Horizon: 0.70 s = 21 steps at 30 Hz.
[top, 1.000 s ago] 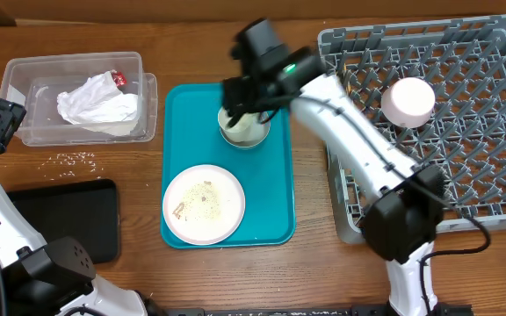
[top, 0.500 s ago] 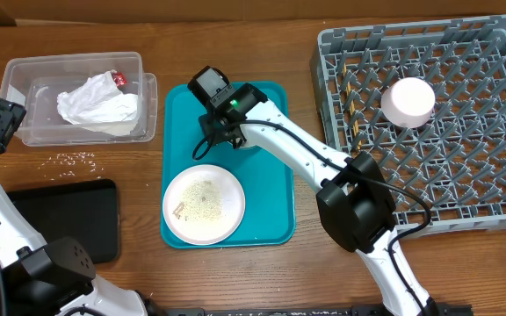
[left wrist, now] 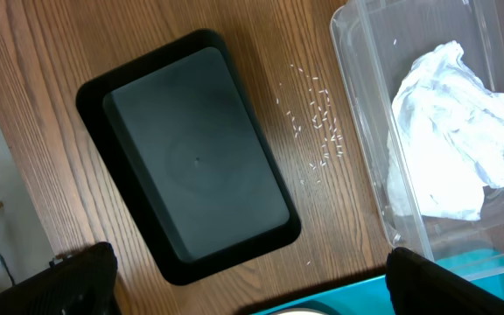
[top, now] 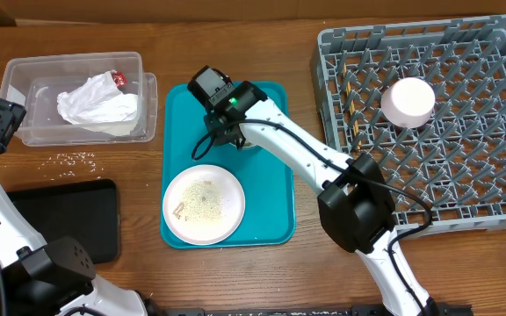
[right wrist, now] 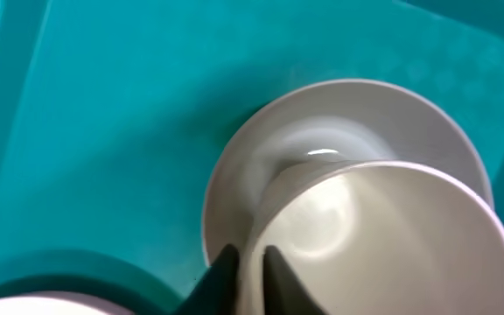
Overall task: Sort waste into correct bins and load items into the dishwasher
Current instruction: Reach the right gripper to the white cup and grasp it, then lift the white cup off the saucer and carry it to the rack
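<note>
1. Your left gripper [left wrist: 252, 267]: jaws wide apart, empty, over the black tray [left wrist: 195, 166] and the loose rice grains [left wrist: 318, 118].
2. Plate [top: 204, 204], with crumbs on it, sits at the near end of the teal tray [top: 271, 189].
3. Your right gripper [right wrist: 249, 267]: fingers pinch the rim of the white cup [right wrist: 383, 245], which sits in the grey-green bowl [right wrist: 234, 175].
4. Napkin [top: 97, 101] lies in the clear tub [top: 25, 70]; white bowl [top: 408, 101] is upturned in the rack [top: 464, 175].

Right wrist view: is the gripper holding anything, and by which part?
The right gripper pinches the round white cup by its near rim, one finger inside and one outside.
</note>
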Each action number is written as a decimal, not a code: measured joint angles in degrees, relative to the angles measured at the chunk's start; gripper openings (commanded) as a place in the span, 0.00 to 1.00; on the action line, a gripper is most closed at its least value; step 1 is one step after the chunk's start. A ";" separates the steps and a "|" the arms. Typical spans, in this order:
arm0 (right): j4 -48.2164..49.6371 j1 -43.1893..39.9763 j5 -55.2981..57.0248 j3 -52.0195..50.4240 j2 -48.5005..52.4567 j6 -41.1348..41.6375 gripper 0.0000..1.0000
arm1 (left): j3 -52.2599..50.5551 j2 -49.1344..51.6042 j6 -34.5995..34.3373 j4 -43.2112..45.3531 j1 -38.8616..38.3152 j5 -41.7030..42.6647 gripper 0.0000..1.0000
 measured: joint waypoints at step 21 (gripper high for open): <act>-34.56 -15.74 -9.79 40.74 -0.11 7.54 0.04 | 0.00 0.00 0.00 -0.02 0.00 0.00 1.00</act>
